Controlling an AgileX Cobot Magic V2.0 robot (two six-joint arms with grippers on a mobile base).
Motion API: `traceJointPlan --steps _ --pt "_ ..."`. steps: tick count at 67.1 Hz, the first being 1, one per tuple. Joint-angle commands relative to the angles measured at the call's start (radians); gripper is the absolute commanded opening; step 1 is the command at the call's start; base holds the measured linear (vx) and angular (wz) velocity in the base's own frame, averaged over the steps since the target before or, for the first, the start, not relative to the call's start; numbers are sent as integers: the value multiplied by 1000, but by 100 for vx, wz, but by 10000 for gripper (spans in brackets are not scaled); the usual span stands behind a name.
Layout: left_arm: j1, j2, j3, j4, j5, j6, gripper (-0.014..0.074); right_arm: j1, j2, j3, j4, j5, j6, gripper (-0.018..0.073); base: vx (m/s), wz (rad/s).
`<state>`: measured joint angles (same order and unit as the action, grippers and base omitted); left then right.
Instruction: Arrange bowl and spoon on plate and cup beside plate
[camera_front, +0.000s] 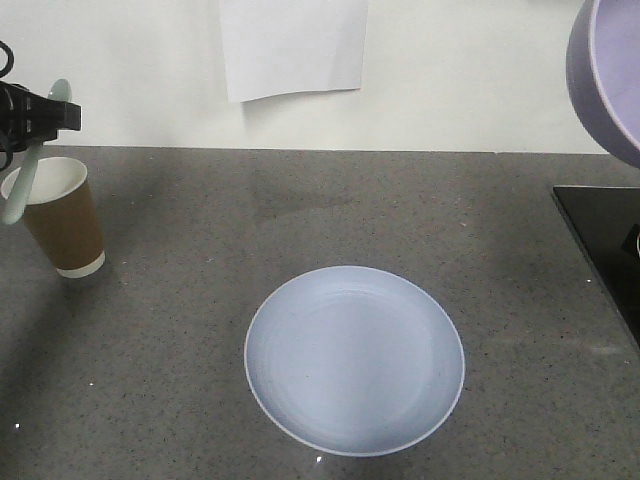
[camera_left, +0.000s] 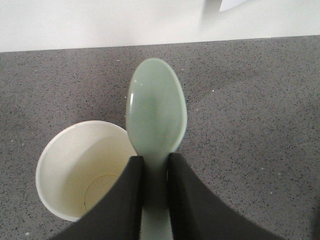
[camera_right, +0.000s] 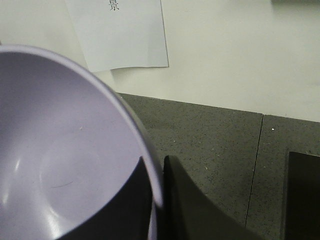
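Right tool clamps the bowl rim, holding it aloft at 2 o'clock from the plate. Left tool pinches the spoon, axis 12-to-6, by the cup at 10 o'clock.

Front view looks down on the counter; both wrist views sit close, facing the wall.

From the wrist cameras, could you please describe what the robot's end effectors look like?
The left end effector has two smooth matte-black fingers that widen toward the wrist. The right end effector looks alike: plain black fingers, no visible markings.
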<state>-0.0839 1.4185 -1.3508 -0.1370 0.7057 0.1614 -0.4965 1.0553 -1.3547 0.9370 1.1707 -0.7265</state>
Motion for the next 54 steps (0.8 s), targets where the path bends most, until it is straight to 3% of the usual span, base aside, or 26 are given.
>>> traceJointPlan --steps 1,54 --pt "-1 -34 -26 -14 -58 -9 -6 -2 -14 -32 60 -44 -8 -4 0 0" --pt "-1 -34 -26 -14 -58 -9 -6 -2 -14 -32 69 -54 -8 -4 0 0"
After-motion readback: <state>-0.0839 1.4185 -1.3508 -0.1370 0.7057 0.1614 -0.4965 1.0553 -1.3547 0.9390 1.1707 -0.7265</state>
